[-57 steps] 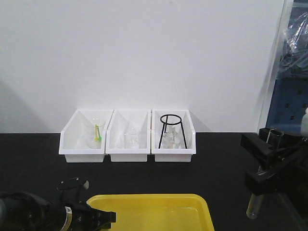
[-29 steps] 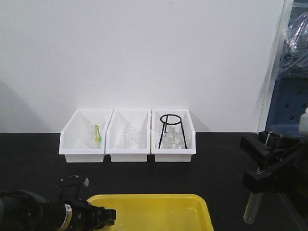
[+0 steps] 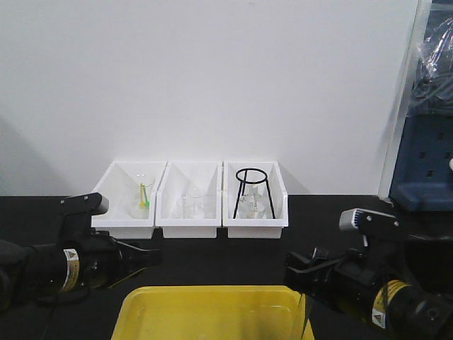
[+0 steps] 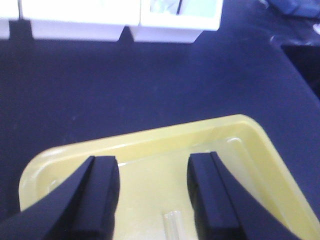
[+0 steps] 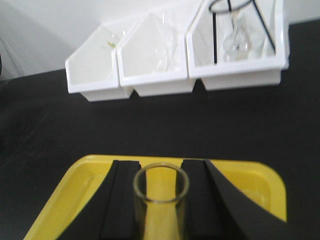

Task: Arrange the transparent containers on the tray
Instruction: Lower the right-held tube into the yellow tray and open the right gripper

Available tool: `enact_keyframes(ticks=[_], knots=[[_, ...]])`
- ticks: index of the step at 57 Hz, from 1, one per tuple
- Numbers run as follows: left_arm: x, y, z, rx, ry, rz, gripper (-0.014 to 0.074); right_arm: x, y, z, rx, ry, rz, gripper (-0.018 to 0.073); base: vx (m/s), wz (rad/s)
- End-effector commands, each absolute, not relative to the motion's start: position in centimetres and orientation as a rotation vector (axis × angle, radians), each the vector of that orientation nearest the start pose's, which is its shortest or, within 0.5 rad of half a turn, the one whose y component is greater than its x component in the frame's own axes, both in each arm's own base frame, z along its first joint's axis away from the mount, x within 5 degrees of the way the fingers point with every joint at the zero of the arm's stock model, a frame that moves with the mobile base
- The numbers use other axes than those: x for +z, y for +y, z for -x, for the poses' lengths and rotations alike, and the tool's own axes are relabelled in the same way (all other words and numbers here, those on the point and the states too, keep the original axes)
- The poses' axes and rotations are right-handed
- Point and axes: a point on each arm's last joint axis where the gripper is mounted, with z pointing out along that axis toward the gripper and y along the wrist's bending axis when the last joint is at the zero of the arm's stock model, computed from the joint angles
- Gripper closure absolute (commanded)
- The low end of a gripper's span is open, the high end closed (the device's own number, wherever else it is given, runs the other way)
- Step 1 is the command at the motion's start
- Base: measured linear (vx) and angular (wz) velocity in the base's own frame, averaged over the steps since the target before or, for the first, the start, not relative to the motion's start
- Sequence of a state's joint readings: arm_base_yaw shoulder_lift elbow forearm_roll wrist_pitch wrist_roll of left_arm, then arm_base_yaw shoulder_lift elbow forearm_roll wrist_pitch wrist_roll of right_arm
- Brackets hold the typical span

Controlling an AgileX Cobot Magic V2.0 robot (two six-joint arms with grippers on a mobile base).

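**Holding one test tube [image 5: 160, 215] over the yellow tray [image 3: 212, 291], the other one already lying in it**

So the right gripper [image 5: 160, 166] was clamped on that test tube. Its black fingers [image 5: 125, 200] pressed in on either side, and the open rim pointed back at the wrist camera. The tube's body sat above the tray floor, but I couldn't tell whether its bottom touched the plastic.

The left gripper [image 4: 152, 165] pointed in over the tray from the left, jaws spread wide with nothing between them. In its wrist view, a second test tube [image 4: 172, 226] lay flat on the tray floor between the fingers, with only its end showing at the frame edge.

Labels: each arm wore a small yellow sticker [image 3: 69, 263] with a black warning triangle, but the print was too small to read.

Behind the tray, three white bins [image 3: 190, 225] sat side by side by the wall on the black tabletop [image 3: 318, 227]. The left one had a beaker [image 3: 141, 191] with something green in it. The middle one had a small beaker, and the right one had a black tripod ring stand [image 3: 251, 185] over some glassware.
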State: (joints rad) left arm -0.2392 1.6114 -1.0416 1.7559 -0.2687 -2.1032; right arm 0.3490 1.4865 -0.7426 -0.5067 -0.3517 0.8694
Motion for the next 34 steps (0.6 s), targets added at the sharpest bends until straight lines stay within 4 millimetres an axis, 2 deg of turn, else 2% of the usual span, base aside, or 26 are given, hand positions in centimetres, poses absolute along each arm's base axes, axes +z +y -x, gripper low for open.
enact_keyframes(ticks=[1, 11, 34], knots=[[29.2, -10.4, -33.5, -0.557, 2.055, -0.146, 0.0155, 25.3, 12.9, -29.6, 0.763, 1.855, 0.077, 0.0571, 0.0, 0.0], [30.0, -10.3, -33.1, -0.558, 2.031, -0.148, 0.0155, 22.6, 13.6, -30.5, 0.831, 1.929, 0.027, 0.0571, 0.0, 0.0], [30.0, -10.4, -33.0, -0.574, 2.035, -0.156, 0.0155, 18.2, 14.3, -31.4, 0.873, 2.045, 0.001, 0.0571, 0.0, 0.0]])
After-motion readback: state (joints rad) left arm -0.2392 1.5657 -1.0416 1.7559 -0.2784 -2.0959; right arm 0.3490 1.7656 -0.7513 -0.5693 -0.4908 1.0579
